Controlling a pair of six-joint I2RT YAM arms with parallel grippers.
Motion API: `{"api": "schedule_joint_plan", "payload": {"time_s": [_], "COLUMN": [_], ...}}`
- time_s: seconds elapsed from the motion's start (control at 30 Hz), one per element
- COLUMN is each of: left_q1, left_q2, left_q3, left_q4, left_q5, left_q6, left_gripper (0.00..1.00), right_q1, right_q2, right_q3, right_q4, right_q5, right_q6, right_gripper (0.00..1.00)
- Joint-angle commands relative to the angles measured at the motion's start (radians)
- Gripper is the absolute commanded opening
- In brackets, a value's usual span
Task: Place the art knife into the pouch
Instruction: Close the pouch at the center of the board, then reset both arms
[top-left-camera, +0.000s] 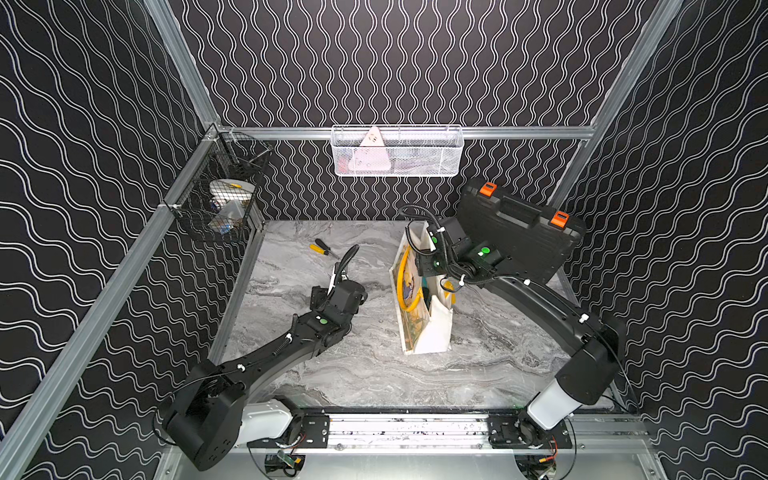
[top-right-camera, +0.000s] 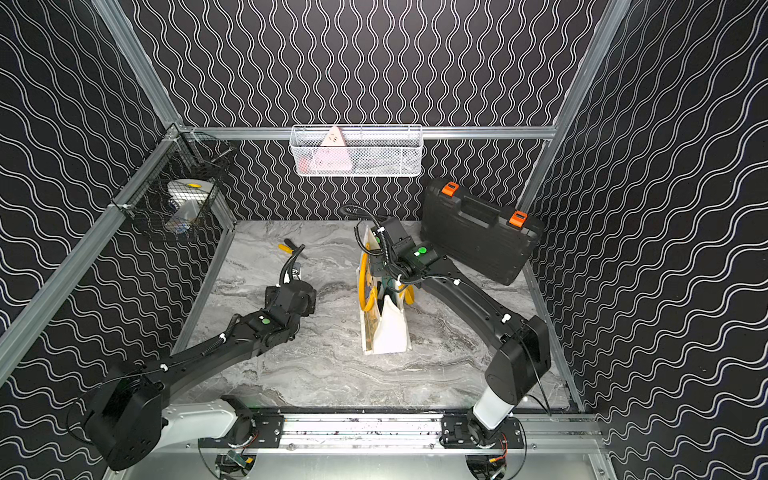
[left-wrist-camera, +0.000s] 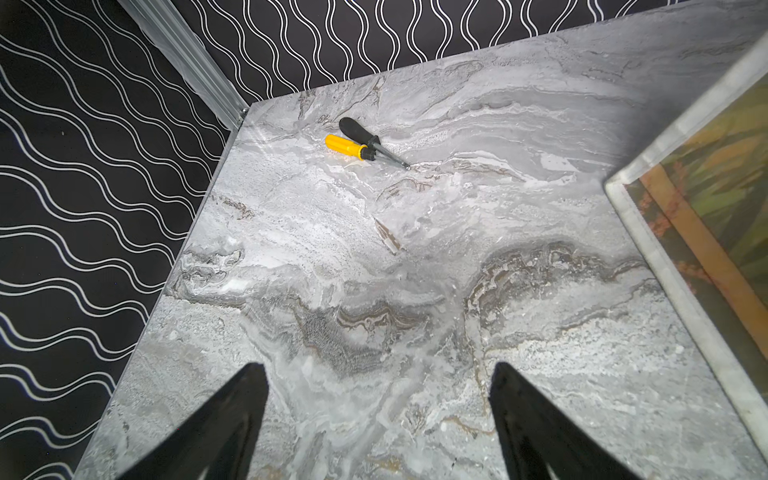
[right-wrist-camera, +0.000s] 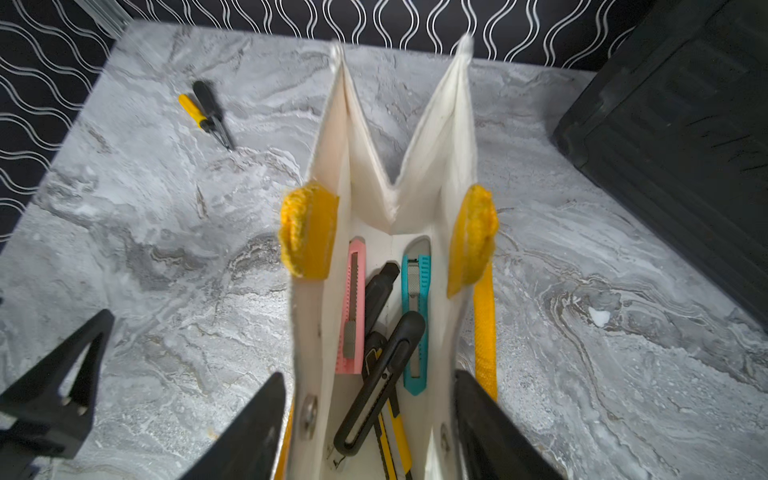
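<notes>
**Knife's in the pouch, both claws spread**

Loads of bare counter (top-left-camera: 374, 374) in front of the pouch (top-left-camera: 438, 332) and between it and the left arm. It's tighter at the far right, where the black case (top-left-camera: 519, 232) stands tilted close behind the right arm.

The right claw (right-wrist-camera: 369, 374) sits spread astride the pouch's mouth, gripping nothing; can't tell if its fingers brush the cloth. The black art knife (right-wrist-camera: 395, 357) lies tilted inside, between a pink cutter (right-wrist-camera: 353, 307) and a teal cutter (right-wrist-camera: 417, 324).

The left claw (left-wrist-camera: 378, 368) is wide apart and empty over bare grey marble. Two screwdrivers (top-left-camera: 323, 248) lie near the far left corner. The walls are black with wavy stripes all round.
</notes>
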Motion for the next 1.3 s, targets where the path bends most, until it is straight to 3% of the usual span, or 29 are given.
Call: {"api": "schedule_joint_plan", "payload": {"time_s": [0.0, 0.03, 0.13, 0.33, 0.53, 0.87, 1.0, 1.07, 1.13, 1.2, 1.27], "left_q1": [0.004, 0.006, 0.007, 0.013, 0.034, 0.121, 0.146, 0.16, 0.18, 0.206, 0.224], "left_q2": [-0.003, -0.002, -0.004, -0.025, -0.074, -0.02, -0.009, 0.008, 0.038, 0.081, 0.109], "left_q3": [-0.004, -0.005, -0.01, -0.062, -0.2, -0.278, -0.347, -0.386, -0.411, -0.413, -0.39], "left_q4": [0.035, 0.033, 0.045, 0.142, 0.405, 0.574, 0.686, 0.782, 0.857, 0.881, 0.87], "left_q5": [-0.004, -0.007, -0.011, -0.051, -0.037, 0.017, 0.021, 0.042, 0.067, 0.087, 0.09], "left_q6": [0.004, 0.003, 0.015, 0.082, 0.185, 0.212, 0.227, 0.241, 0.247, 0.231, 0.227], "left_gripper": [0.88, 0.88, 0.89, 0.89, 0.89, 0.89, 0.89, 0.89, 0.89, 0.89, 0.89], "right_q1": [-0.004, -0.009, -0.032, -0.157, -0.357, -0.558, -0.56, -0.568, -0.592, -0.608, -0.618], "right_q2": [-0.051, -0.065, -0.119, -0.259, -0.383, -0.375, -0.435, -0.476, -0.487, -0.455, -0.368], "right_q3": [-0.024, -0.033, -0.078, -0.239, -0.481, -0.699, -0.893, -1.049, -1.2, -1.29, -1.295], "right_q4": [0.041, 0.042, 0.054, 0.117, 0.27, 0.439, 0.72, 0.97, 1.242, 1.448, 1.516], "right_q5": [0.012, 0.023, 0.063, 0.062, 0.023, 0.083, 0.092, 0.12, 0.072, 0.05, 0.066], "right_q6": [-0.003, 0.001, 0.008, 0.013, 0.002, -0.049, -0.166, -0.191, -0.22, -0.226, -0.223], "right_gripper": [0.74, 0.77, 1.0, 1.0, 1.0, 1.0, 1.0, 1.0, 1.0, 1.0, 1.0]}}
